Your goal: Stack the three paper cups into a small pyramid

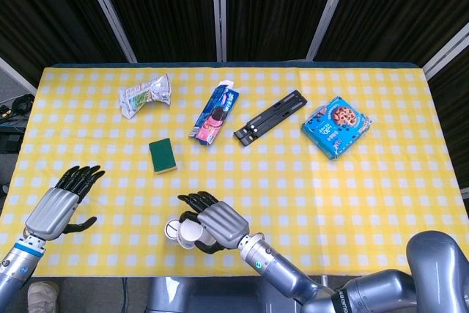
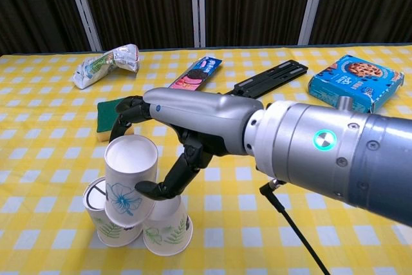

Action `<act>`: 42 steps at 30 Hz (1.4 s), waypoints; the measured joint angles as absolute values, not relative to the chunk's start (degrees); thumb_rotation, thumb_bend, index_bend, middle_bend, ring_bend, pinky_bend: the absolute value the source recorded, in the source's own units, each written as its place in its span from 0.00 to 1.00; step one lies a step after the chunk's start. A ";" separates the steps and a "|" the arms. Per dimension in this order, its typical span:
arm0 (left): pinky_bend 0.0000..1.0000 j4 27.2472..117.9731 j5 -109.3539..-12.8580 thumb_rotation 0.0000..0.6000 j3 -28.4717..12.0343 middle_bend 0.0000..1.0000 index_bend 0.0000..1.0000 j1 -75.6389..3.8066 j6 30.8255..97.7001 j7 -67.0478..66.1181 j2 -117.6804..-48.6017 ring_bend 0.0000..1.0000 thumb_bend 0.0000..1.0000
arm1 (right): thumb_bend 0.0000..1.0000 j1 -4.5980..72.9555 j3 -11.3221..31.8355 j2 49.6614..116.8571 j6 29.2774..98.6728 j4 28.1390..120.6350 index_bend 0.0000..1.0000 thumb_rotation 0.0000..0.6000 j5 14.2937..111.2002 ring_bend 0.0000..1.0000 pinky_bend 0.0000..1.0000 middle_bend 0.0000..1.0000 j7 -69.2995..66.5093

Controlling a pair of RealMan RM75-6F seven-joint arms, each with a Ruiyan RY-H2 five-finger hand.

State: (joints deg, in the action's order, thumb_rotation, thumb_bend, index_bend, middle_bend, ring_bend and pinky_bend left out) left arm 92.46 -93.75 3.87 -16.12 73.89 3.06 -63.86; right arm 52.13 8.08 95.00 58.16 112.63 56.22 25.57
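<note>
Right hand (image 2: 168, 134) curled round white flower-print paper cup (image 2: 129, 174), atop two leaf-print cups (image 2: 143, 227). Thin, light, crushable (tips easily): hold mid-wall, gentle. Left hand (image 1: 56, 208) spread, empty.

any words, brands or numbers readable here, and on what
None can be read for certain.
Blue cookie box: print on the lid, too blurred to read.
Cookie sleeve: a logo, too small to read.
Crumpled bag: print, unreadable.
Top cup, held by the right robot hand: a flower drawing only, no text.
Bottom cups: leaf and small flower drawings.
</note>
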 measured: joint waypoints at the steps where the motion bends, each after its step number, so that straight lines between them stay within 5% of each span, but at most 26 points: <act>1: 0.00 92.49 -93.72 1.00 3.87 0.00 0.00 -16.14 73.81 2.96 -63.87 0.00 0.25 | 0.24 52.09 8.09 94.96 58.22 112.86 0.28 1.00 56.17 0.00 0.00 0.00 25.62; 15: 0.00 92.74 -93.50 1.00 3.75 0.00 0.00 -15.92 74.15 2.52 -63.78 0.00 0.25 | 0.23 51.58 8.51 93.02 60.99 115.44 0.22 1.00 55.85 0.00 0.00 0.00 29.05; 27: 0.00 92.42 -92.78 1.00 3.38 0.00 0.00 -15.71 74.46 3.59 -63.56 0.00 0.25 | 0.23 48.48 7.92 84.30 66.52 118.17 0.21 1.00 56.21 0.00 0.00 0.00 32.51; 42: 0.00 90.99 -92.04 1.00 2.51 0.00 0.00 -14.44 77.07 3.76 -64.92 0.00 0.25 | 0.21 32.71 0.24 72.46 76.19 107.88 0.06 1.00 66.91 0.00 0.00 0.00 16.29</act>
